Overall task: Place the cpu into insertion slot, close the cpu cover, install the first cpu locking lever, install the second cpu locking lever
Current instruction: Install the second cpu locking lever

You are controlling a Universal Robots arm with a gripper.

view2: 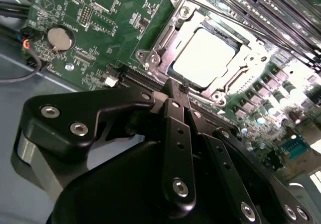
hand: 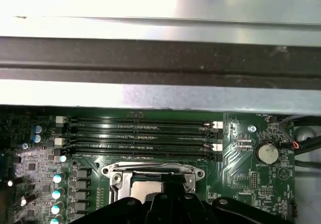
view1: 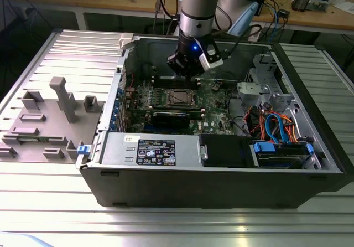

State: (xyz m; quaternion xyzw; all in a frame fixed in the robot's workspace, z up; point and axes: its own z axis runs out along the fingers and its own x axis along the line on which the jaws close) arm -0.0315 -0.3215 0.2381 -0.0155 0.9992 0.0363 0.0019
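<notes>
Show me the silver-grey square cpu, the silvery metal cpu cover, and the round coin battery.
cpu (view2: 204, 57), second wrist view, flat top.
cpu cover (view2: 176, 19), second wrist view, frame's side bar.
coin battery (view2: 59, 37), second wrist view, face.

Arm reaches down, pincer (view2: 176, 87) fingers pressed together

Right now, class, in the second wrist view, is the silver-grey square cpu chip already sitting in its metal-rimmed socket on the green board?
Yes, the silver-grey square cpu chip lies flat inside the metal-rimmed socket.
</notes>
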